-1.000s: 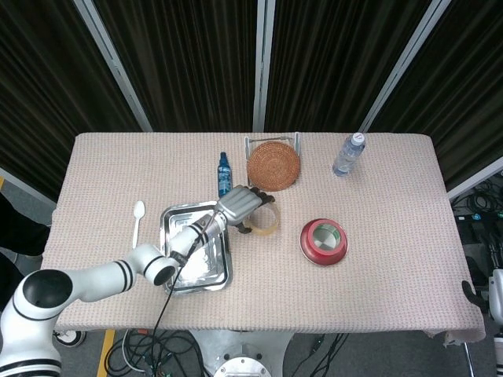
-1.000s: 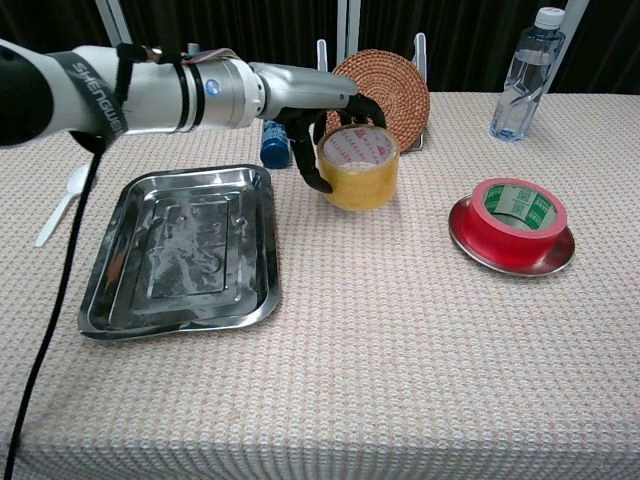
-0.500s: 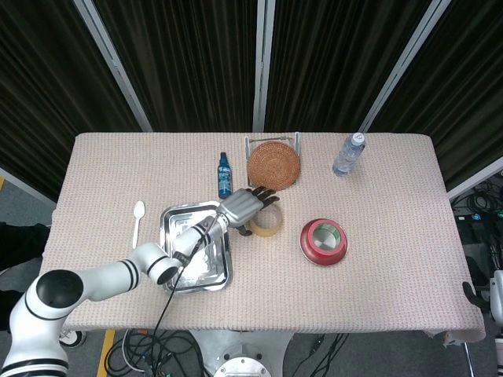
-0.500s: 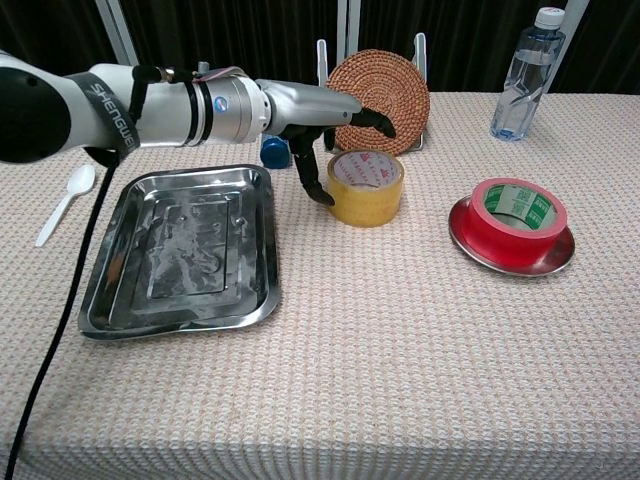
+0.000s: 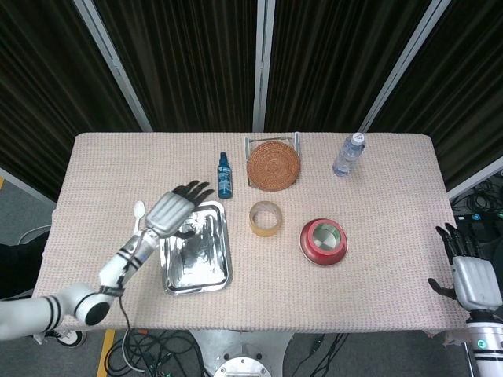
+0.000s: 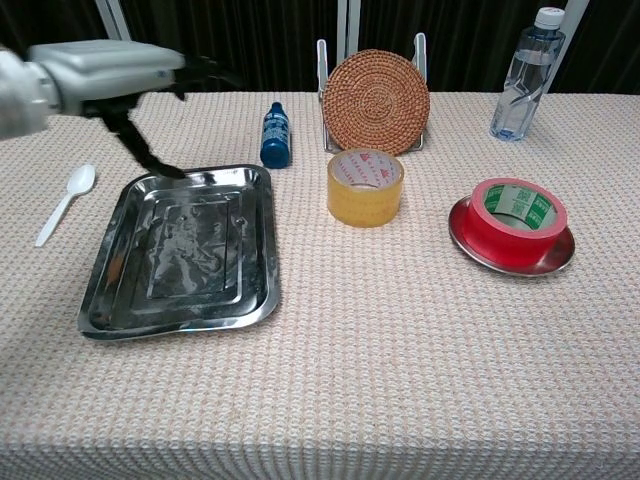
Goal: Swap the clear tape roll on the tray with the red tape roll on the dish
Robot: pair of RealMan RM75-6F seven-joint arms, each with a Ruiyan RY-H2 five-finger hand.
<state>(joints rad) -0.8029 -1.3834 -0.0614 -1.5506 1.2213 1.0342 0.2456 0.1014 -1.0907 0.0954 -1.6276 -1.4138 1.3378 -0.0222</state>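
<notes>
Clear roll (image 6: pixel 365 187): upright on the cloth, between tray (image 6: pixel 100 290) and dish (image 6: pixel 470 245), free of both hands.
Red roll (image 6: pixel 517 212): on the dish, right of the clear roll.
Left hand (image 5: pixel 169 210): released, fingers spread, over the tray's far-left corner, holding nothing.
Right hand (image 5: pixel 469 281): off the table's near-right edge, fingers apart, nothing in it.
Step in hand: likely reaching for the red roll with the right hand.
Advice: grip across rim and core, lift straight off the dish, steer clear of the bottle (image 6: pixel 521 72).
</notes>
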